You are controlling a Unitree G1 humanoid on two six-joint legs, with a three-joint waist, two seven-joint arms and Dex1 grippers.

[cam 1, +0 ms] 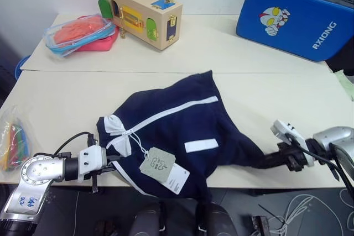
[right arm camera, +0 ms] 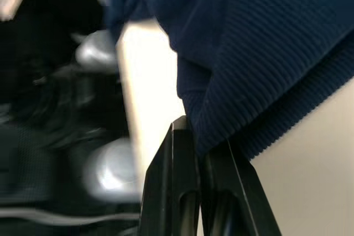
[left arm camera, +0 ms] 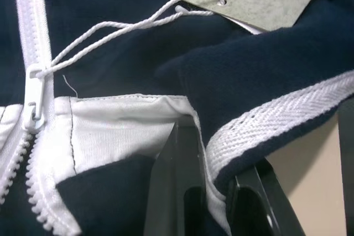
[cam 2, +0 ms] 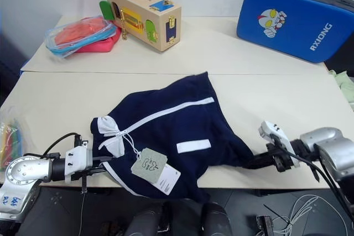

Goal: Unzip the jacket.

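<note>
At the far left edge of the tabletop (cam 1: 66,98) you had a clear plastic bag (cam 1: 12,142) holding bright sticks of several colours. Further back on the left sat a clear pouch (cam 1: 77,32) with something orange inside, lying on a pink case (cam 1: 102,41). Just to its right stood a wooden lock box (cam 1: 142,15) with a metal handle on top and coloured latches and doors on its faces, the green door at its left end open. At the back right a blue padded case (cam 1: 296,17) with a cartoon figure leaned against the wall.

The jacket (cam 1: 182,131) lay spread across the near middle of the tabletop, its collar end toward your left and hanging a little over the front edge, the zipper closed up to the pull (left arm camera: 34,95), and the paper hang tags (cam 1: 160,167) resting on its front. Your left pincer (cam 1: 113,163) was clamped together on the white-trimmed collar edge at the front of the tabletop. Your right pincer (cam 1: 264,162) was clamped on the ribbed hem at the jacket's right end. Nothing stood between the jacket and the containers behind it.
</note>
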